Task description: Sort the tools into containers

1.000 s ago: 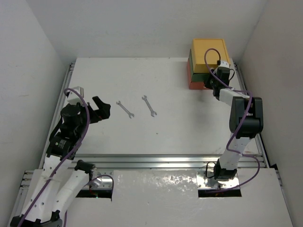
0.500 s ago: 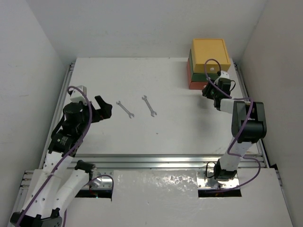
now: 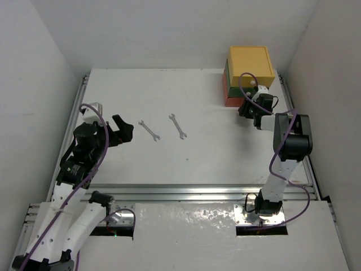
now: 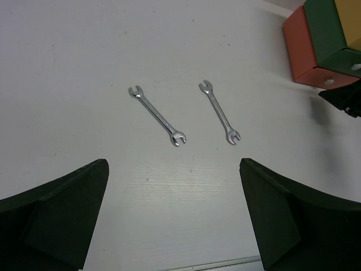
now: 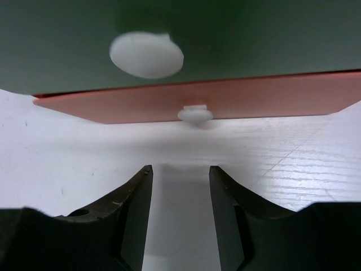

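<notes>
Nearest us, the left arm leans over the table [image 3: 197, 164], its pincer [image 4: 173, 165] spread wide and empty, facing two silver wrenches [image 4: 157, 116] [image 4: 220, 112] lying side by side, apart. Farther back, we see the right arm stretched out, its pincer [image 5: 179, 172] released, low before the white knob [image 5: 195, 115] of the red-orange drawer [image 4: 297, 45], lowest of three stacked under dark green [image 4: 324, 25] and yellow [image 4: 350, 7].

Bare white table [image 3: 192, 164] lying open around two thin silver wrenches [image 3: 149, 130], stacked yellow, green and red-orange drawers [image 3: 251, 65] blocking the far right corner, pale side walls [image 3: 34, 84] hemming both edges.
</notes>
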`<state>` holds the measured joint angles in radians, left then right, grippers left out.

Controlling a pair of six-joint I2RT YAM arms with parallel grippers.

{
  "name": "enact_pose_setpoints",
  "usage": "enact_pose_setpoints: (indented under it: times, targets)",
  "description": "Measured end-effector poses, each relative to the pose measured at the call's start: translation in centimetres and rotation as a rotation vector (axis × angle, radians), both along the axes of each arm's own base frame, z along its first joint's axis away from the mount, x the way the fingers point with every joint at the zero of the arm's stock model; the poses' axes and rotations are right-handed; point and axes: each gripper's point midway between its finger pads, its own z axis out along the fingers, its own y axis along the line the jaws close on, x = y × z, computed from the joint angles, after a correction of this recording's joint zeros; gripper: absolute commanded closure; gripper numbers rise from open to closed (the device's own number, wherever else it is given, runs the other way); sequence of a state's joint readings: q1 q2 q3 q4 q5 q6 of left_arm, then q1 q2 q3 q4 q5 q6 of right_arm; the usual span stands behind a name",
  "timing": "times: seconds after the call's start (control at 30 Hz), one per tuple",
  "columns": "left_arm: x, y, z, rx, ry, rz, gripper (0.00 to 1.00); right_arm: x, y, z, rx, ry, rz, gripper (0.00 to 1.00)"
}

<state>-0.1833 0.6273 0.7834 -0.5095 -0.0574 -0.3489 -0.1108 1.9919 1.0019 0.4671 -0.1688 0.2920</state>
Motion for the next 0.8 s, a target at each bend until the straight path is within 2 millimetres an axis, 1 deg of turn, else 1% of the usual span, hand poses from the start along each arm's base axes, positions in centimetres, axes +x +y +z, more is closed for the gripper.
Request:
enact_pose_setpoints:
  times: [0.1, 0.2, 0.53, 0.7, 0.8]
  targets:
    - [0.0, 0.0, 0.0, -0.001, -0.002, -0.002, 0.00, -0.1, 0.1, -0.8, 0.004, 0.010, 0.021, 0.55]
    - [0.0, -0.1, 0.1, -0.002, -0.003, -0.007, 0.00, 0.1, 0.0, -1.2, 0.005, 0.011, 0.036, 0.55]
    - [0.1, -0.6, 0.1, -0.007, -0.002, -0.030, 0.00, 2.4, -0.7, -0.9, 0.004, -0.049, 0.055, 0.54]
    - [0.2, -0.7, 0.0, -0.009, 0.002, -0.039, 0.00, 3.2, -1.0, -0.8, 0.006, -0.067, 0.057, 0.54]
    - [0.2, -0.8, -0.1, -0.008, 0.007, -0.042, 0.00, 3.3, -1.1, -0.7, 0.007, -0.074, 0.060, 0.59]
